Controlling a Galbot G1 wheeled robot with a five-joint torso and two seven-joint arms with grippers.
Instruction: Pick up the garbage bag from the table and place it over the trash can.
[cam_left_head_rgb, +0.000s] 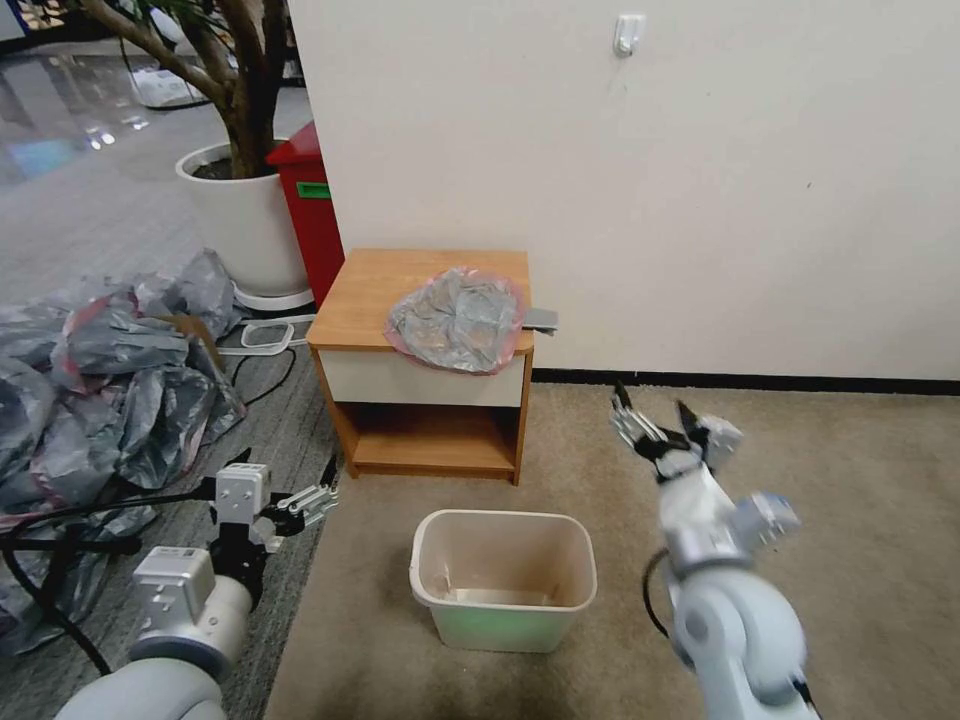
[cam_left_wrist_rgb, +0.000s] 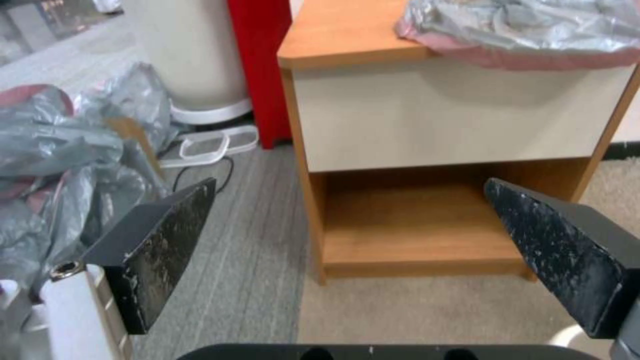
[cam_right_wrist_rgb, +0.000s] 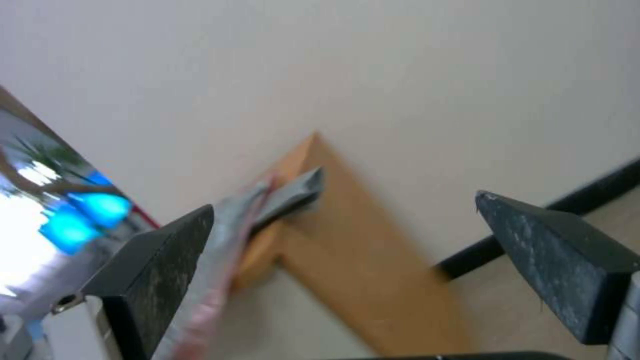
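Ok, I've got the right gripper (cam_left_head_rgb: 658, 412) raised over the carpet w/ its jaws spread wide, nothing between them. Ahead of it and off to its left sits the table (cam_left_head_rgb: 375, 290), and the garbage bag (cam_left_head_rgb: 458, 320) lies crumpled on the tabletop at the front right part, pink rim hanging a bit over the drawer edge. Bag and gripper are apart, no contact. Thru the right wrist cam, the table's corner (cam_right_wrist_rgb: 347, 235) and a strip of the bag (cam_right_wrist_rgb: 230, 230) show between the two black fingers (cam_right_wrist_rgb: 160, 265), farther off.

Left gripper (cam_left_head_rgb: 300, 500) is low at my left side, fingers released too, pointed at the table's open shelf (cam_left_wrist_rgb: 413, 225); bag's edge (cam_left_wrist_rgb: 520, 30) is up above it on the top.

Trash can (cam_left_head_rgb: 503, 578) stands on the carpet below and left of the right gripper, in front of the table, between both arms. Heap of grey bags (cam_left_head_rgb: 90, 380) lies beyond the left gripper, to its left.
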